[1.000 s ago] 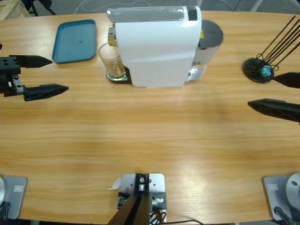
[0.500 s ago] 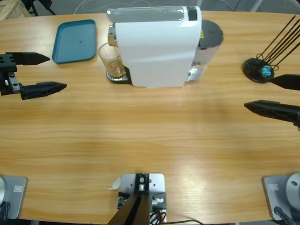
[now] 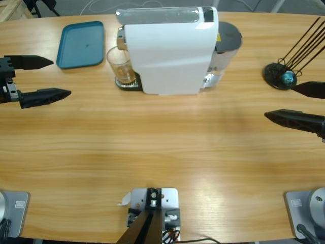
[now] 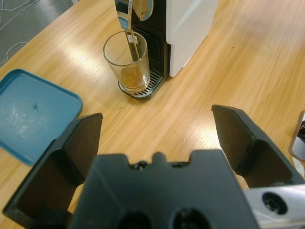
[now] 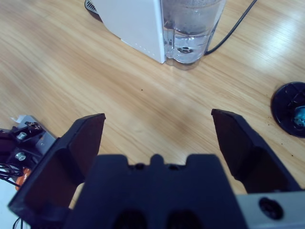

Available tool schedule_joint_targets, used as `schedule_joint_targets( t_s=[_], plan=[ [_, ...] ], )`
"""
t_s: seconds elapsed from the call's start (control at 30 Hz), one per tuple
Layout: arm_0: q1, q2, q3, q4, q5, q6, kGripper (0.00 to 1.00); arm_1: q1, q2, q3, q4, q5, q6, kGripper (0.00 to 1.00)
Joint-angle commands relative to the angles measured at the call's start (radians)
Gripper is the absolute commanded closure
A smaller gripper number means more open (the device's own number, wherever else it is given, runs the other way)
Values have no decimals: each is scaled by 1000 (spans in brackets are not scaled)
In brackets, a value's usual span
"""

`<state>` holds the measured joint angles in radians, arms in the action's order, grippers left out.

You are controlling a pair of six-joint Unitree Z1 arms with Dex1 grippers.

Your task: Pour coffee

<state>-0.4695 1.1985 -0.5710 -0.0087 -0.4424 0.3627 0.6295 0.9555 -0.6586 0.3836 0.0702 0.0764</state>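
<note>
A long wooden tabletop [image 3: 162, 147] carries everything. The coffee [image 4: 132, 76] is a shallow amber layer in a clear glass [image 3: 121, 65] standing on the drip grate under the spout of the white machine [image 3: 170, 51], at its left end. Well ahead of the left gripper [image 3: 44, 78], the glass sits apart from its wide-spread, empty jaws. A teal tray [image 3: 81, 44] lies just beside the glass, toward the left. The right gripper [image 3: 297, 103], jaws also wide and empty, hovers far off at the other edge, facing the machine's water tank [image 5: 192, 28]. Near it stands a black holder [image 3: 281, 75] with thin sticks.
</note>
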Motion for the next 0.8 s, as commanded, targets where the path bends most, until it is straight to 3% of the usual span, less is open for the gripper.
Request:
schedule_joint_targets(
  t_s=[0.03, 0.8],
  plan=[
    [-11, -30, 21, -10, -9, -5, 0, 9, 24, 30, -11, -17, 13, 0],
    [-11, -26, 28, -10, -5, -5, 0, 9, 32, 30, -14, -18, 13, 0]
  ],
)
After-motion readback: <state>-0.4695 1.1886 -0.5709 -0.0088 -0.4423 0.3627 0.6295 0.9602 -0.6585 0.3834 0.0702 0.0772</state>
